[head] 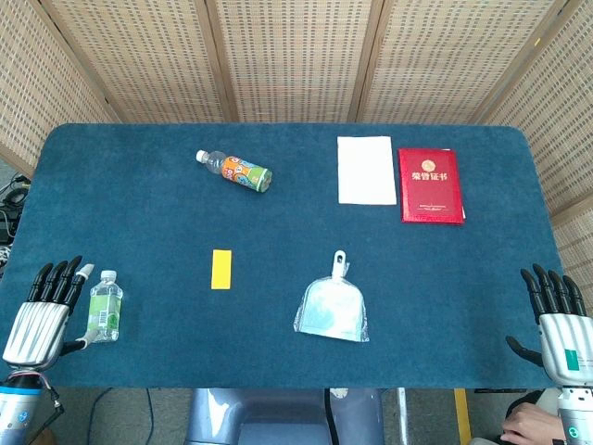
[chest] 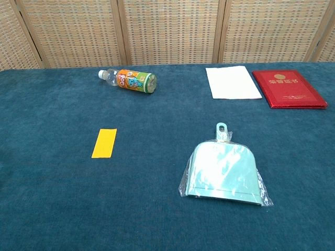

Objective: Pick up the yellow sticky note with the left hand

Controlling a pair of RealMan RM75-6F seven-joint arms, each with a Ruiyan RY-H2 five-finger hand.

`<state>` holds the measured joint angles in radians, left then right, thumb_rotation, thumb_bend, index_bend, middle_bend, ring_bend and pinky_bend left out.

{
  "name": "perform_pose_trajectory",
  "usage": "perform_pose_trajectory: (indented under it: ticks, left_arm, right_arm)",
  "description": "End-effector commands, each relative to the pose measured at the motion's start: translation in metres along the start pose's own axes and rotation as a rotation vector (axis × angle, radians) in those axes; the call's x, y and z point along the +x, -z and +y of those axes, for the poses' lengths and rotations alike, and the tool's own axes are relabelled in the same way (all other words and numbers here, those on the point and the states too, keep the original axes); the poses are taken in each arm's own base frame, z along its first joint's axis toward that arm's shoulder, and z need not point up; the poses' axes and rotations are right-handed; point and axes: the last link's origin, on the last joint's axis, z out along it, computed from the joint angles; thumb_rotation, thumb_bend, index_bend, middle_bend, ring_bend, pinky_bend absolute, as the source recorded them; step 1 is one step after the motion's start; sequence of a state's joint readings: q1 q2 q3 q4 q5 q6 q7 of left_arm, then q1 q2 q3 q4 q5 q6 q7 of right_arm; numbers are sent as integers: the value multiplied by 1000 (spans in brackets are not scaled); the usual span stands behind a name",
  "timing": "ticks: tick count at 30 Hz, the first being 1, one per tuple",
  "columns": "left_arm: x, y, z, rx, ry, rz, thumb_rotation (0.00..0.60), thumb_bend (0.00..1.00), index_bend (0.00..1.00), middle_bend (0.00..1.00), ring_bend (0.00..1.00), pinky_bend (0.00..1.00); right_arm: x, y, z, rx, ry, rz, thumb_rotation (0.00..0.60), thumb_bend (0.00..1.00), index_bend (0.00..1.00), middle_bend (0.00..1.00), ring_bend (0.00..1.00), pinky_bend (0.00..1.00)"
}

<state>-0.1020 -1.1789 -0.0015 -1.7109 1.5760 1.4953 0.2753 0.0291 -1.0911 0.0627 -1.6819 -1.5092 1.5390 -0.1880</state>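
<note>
Left robot hand [head: 37, 320] (open, empty) well left of yellow sticky note [head: 220, 269].

Matt teal cloth table [head: 139, 213]

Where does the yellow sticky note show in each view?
Head view: the sticky note lies left of centre on the table, right of the small green-label bottle.
Chest view: the sticky note lies left of centre, at mid height; the green-label bottle is not in this picture.
Shared landmark: the dustpan lies to the note's right in both views.
</note>
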Motion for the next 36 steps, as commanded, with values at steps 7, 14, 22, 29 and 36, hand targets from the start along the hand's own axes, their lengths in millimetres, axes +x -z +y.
perform_pose_trajectory:
  ticks: [7, 14, 22, 29, 36]
  left_arm:
    - [-11, -8, 0, 2, -12, -39, 600, 0, 0, 0, 0, 0]
    - [-31, -64, 27, -112, 37, -88, 600, 0, 0, 0, 0, 0]
    - [-55, -137, 85, -263, 71, -124, 600, 0, 239, 0, 0, 0]
    - [-77, -157, 109, -293, 80, -173, 600, 41, 366, 0, 0, 0]
    - [-95, -159, 118, -277, 139, -197, 600, 181, 372, 0, 0, 0]
  right_arm:
    - [0, 0, 1, -6, -11, -11, 600, 0, 0, 0, 0, 0]
    - [-1, -3, 2, -11, -15, -22, 600, 0, 0, 0, 0, 0]
    - [-4, -8, 8, -35, -15, -37, 600, 0, 0, 0, 0, 0]
    - [-7, -10, 11, -45, -18, -52, 600, 0, 0, 0, 0, 0]
    - [-7, -10, 13, -53, -27, -55, 600, 0, 0, 0, 0, 0]
